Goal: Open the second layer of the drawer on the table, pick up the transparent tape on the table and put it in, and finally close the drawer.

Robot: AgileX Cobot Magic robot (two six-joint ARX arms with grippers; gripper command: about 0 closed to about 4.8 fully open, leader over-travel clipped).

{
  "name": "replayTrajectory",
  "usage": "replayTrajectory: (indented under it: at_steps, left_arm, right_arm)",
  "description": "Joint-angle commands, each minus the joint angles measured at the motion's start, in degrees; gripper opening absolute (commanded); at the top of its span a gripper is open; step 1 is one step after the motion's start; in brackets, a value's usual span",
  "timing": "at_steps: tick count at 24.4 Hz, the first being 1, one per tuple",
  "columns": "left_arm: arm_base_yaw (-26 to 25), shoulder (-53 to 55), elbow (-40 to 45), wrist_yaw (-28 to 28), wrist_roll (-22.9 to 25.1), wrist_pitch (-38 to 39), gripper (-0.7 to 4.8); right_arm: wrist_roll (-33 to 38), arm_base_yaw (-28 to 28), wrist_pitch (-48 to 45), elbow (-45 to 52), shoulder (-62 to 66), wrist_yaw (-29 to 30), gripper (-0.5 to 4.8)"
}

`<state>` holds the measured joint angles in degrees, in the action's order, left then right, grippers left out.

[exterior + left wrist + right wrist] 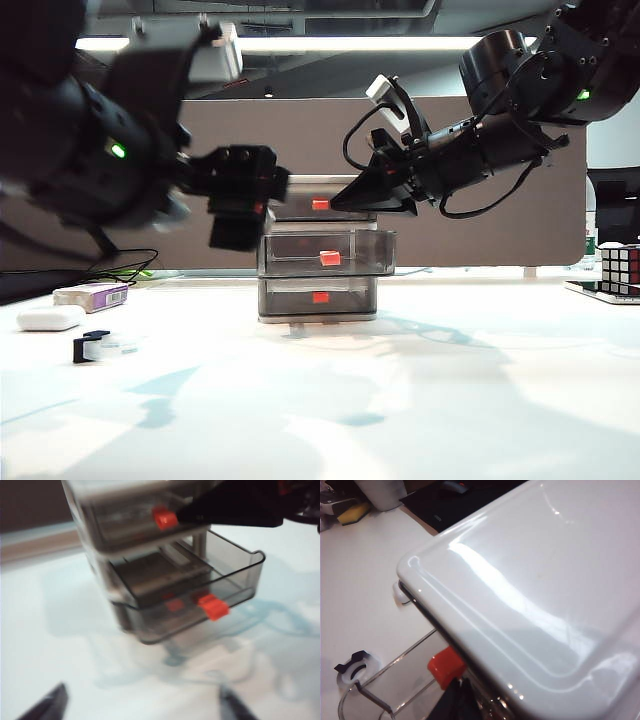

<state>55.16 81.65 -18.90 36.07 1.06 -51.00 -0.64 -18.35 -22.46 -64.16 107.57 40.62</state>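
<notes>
The white-framed drawer unit point(318, 318) stands mid-table. Its second layer point(365, 252) is pulled out part-way, its red handle point(330, 258) point(216, 607) forward of the other two; nothing lies inside point(165, 577). The transparent tape point(100, 347) point(354, 671), with its black cutter end, lies on the table point(420, 400) at the left. My left gripper point(262, 195) point(142, 711) hovers, blurred, to the left of the unit's upper part, open and holding nothing. My right gripper point(338, 203) point(462, 696) point(182, 515) is shut to a point, its tip at the top drawer's red handle point(447, 666).
A white oblong case point(50, 318) and a white-and-purple box point(92, 295) lie behind the tape at the left. A Rubik's cube point(620, 268) sits at the far right edge. A brown partition point(480, 250) runs behind the table.
</notes>
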Motion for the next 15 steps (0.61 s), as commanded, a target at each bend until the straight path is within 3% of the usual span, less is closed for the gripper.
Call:
replayTrajectory:
  at_steps: [1,5,8,10,13,14,15]
  left_arm:
    - [-0.2,-6.3,0.7,0.0,11.9,6.1,3.8]
    - [-1.4,-15.3,0.7,3.7,15.7,15.3,3.74]
    - [-8.4,-22.4,0.7,-3.6,16.0,26.9,3.73]
    - [-16.2,-25.9,0.7,-10.5,14.4,33.4,3.71]
    - [-29.5,-28.2,0.4,-31.1,9.3,41.1,3.1]
    - [-32.2,-28.3,0.4,-36.9,9.9,41.8,3.13]
    - [-36.1,-28.1,0.4,-45.9,10.3,42.3,3.5]
  right_arm:
    - [0.3,-0.1,0.0,-0.3,-0.1,1.6,-0.03]
    - [1.1,-0.1,0.4,-0.3,-0.1,3.4,-0.03]
    - [1.3,0.0,1.3,-0.3,-0.2,4.5,-0.03]
    - [1.3,-0.1,1.8,-0.3,-0.1,4.5,-0.03]
    - [1.2,0.0,2.8,-0.3,-0.1,4.5,-0.03]
    - [1.2,0.0,3.0,-0.3,-0.1,4.5,-0.03]
    - [1.3,0.0,3.0,-0.3,-0.1,4.5,-0.03]
